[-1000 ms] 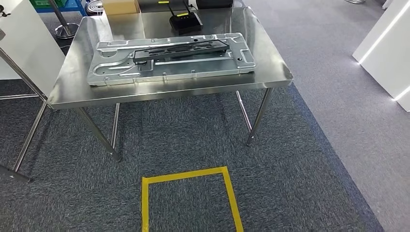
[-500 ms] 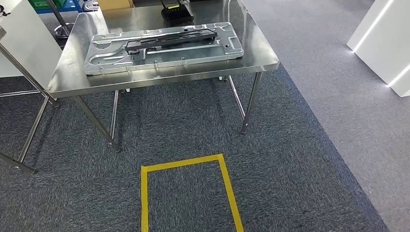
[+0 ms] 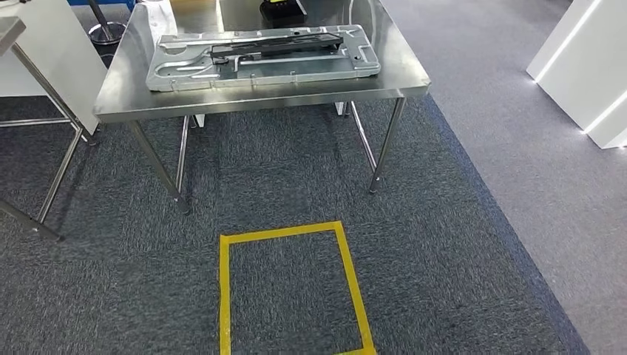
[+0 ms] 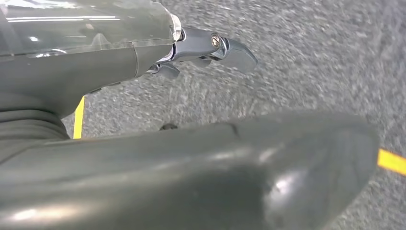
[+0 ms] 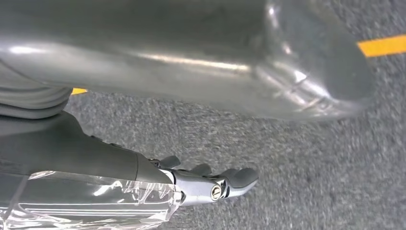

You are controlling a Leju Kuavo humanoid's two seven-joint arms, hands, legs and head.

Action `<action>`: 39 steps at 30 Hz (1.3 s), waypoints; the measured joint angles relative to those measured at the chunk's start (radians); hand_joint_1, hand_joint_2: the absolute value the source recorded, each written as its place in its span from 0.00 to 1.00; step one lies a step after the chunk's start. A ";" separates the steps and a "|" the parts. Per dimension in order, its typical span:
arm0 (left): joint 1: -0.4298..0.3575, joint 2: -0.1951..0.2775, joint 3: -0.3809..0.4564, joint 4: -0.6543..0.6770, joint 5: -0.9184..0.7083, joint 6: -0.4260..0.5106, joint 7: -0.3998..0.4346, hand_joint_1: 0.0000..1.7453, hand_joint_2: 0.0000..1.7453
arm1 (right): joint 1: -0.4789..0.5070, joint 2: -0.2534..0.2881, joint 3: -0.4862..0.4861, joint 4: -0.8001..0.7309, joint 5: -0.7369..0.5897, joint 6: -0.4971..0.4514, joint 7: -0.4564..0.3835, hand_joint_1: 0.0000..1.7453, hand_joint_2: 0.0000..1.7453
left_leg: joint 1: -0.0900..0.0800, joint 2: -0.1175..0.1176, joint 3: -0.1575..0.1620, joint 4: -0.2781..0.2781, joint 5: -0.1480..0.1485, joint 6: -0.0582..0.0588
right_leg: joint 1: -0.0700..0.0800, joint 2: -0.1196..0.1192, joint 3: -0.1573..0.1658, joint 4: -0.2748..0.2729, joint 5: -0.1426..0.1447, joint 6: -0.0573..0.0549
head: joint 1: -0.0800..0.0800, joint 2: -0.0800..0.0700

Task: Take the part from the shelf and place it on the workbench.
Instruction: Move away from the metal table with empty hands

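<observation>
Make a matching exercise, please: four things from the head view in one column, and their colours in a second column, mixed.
Things:
1. tape square on the floor
2. large stamped plate on the table
3. long part lying on that plate
4. carpet under the table

Colours:
A. dark blue-grey
B. yellow
C. black
D. silver

Pairs: 1-B, 2-D, 3-C, 4-A

no readable text, labels, brands, numbers or signs anywhere

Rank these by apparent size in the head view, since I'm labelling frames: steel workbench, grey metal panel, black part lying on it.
1. steel workbench
2. grey metal panel
3. black part
</observation>
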 joint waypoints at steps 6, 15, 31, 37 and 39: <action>0.002 -0.005 0.000 0.000 0.016 0.005 -0.001 0.00 0.00 | -0.007 -0.001 0.002 0.000 0.022 0.029 -0.002 0.00 0.00 | -0.007 -0.032 -0.069 0.011 0.051 -0.005 | 0.000 0.026 0.098 0.012 0.025 -0.012 | 0.000 0.000; -0.002 -0.017 0.000 0.000 0.015 0.011 0.003 0.00 0.00 | -0.014 -0.002 0.003 0.003 0.017 0.039 0.011 0.00 0.00 | -0.003 -0.031 -0.160 0.165 -0.015 -0.049 | -0.001 0.018 0.209 -0.203 0.033 -0.053 | 0.000 0.000; -0.002 -0.019 -0.012 0.000 0.006 0.003 0.007 0.00 0.00 | -0.020 0.008 -0.011 0.010 -0.025 0.066 0.166 0.00 0.75 | 0.007 -0.012 -0.052 0.030 0.022 -0.012 | -0.004 -0.003 0.081 0.040 -0.088 0.001 | 0.000 0.000; -0.003 -0.017 -0.027 0.000 0.007 0.000 -0.002 0.00 0.00 | -0.020 0.015 -0.039 0.011 -0.051 0.072 0.208 0.00 1.00 | -0.007 -0.016 -0.050 0.037 0.019 -0.010 | -0.003 -0.001 0.100 -0.050 0.016 -0.010 | 0.000 0.000; -0.005 -0.014 -0.030 0.001 0.009 -0.002 -0.008 0.00 0.00 | -0.021 0.018 -0.051 0.012 -0.056 0.068 0.222 0.00 1.00 | -0.016 -0.016 -0.052 0.042 0.015 -0.010 | -0.005 0.001 0.134 -0.133 0.043 -0.012 | 0.000 0.000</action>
